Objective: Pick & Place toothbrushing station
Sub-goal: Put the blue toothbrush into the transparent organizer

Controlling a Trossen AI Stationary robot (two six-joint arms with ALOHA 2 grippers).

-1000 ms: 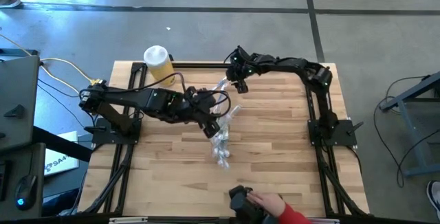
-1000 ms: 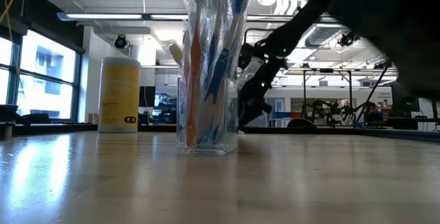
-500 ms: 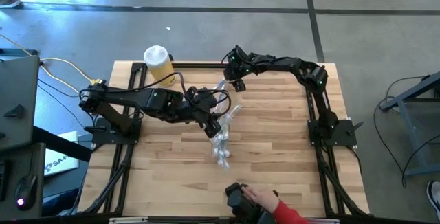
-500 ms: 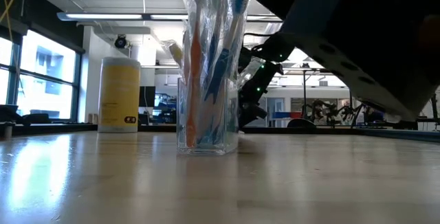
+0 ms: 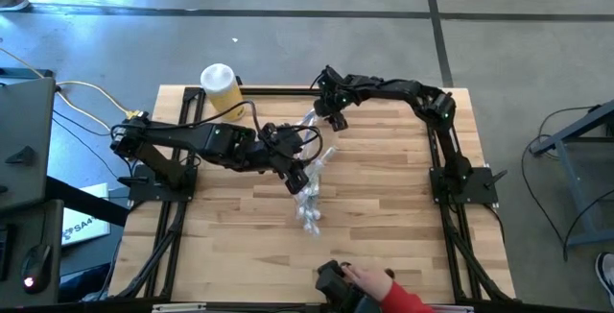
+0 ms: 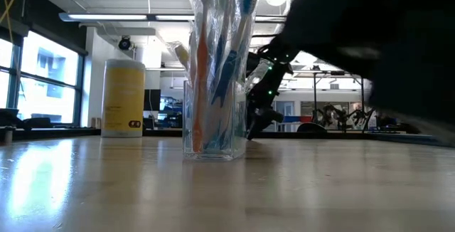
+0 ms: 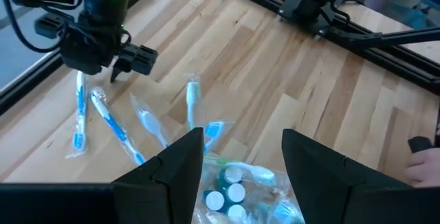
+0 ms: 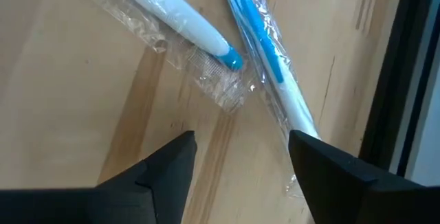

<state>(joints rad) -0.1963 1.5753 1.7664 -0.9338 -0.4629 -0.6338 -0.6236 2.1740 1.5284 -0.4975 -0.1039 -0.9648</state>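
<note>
The clear plastic cup (image 6: 213,129) stands upright on its base mid-table, holding wrapped toothbrushes; it also shows in the high view (image 5: 309,212). Two wrapped toothbrushes (image 7: 113,124) lie flat on the wood near the far edge. My left gripper (image 5: 295,179) is open just left of and above the cup, touching nothing; its fingers show in its wrist view (image 7: 244,138). My right gripper (image 5: 329,116) is open and low over two loose toothbrushes (image 8: 265,52), touching nothing.
A yellow bottle with a white cap (image 5: 220,87) stands at the far left corner. A person's hand in a red sleeve (image 5: 369,282) holds a dark object at the near edge; it fills the low view's right side as a dark blur. The black frame rail (image 8: 405,80) runs beside the loose toothbrushes.
My right gripper has gone down a little toward the loose toothbrushes. The person's hand at the near edge has shifted.
</note>
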